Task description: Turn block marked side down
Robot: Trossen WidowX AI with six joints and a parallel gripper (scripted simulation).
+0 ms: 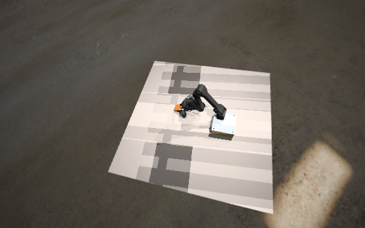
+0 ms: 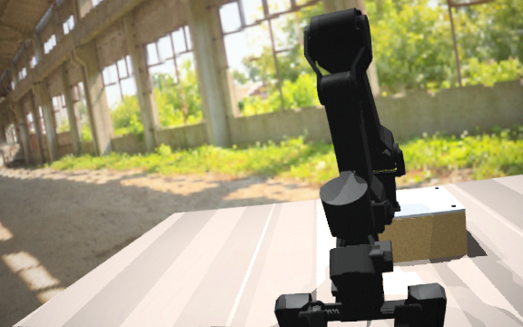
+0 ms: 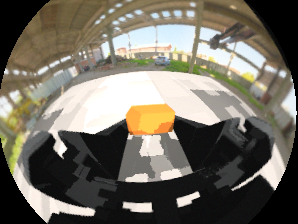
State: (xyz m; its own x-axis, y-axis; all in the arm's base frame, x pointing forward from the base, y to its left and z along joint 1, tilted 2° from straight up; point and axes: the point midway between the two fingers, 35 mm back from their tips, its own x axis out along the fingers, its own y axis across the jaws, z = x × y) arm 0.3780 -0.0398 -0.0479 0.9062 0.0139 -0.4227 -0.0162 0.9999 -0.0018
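The end effector (image 3: pixel 150 137) is clamped on the orange block (image 3: pixel 150 119), which sits between the fingertips straight ahead of the wrist, its long axis running across the jaws. In the top view the block (image 1: pixel 177 107) is at the arm's left end, over the desk (image 1: pixel 233 177). Which face carries the mark I cannot tell.

No text, label, brand, number or sign can be read in any view: not on the block (image 3: pixel 150 119), the arm (image 2: pixel 352 136) or the bench (image 1: pixel 233 177).
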